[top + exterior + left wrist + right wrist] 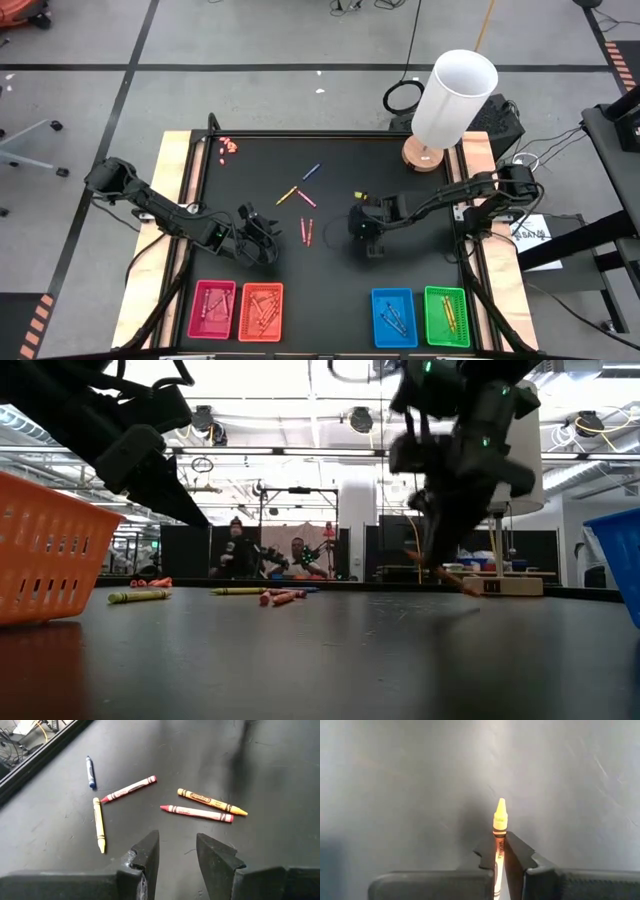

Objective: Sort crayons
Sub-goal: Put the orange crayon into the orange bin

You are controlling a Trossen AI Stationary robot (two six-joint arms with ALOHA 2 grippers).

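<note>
Slim paper-wrapped orange crayon (499, 822) pinched by right hand (500, 851) over matte black surface (395, 795). Left hand (176, 851) parted, nothing held.

Dark jointed arms, black cables, green indicator lights, angular claws.

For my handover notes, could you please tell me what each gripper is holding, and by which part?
The right gripper pinches an orange crayon along its wrapped shaft, pointed tip protruding. The left gripper holds nothing; its jaws stand apart above the table.
</note>
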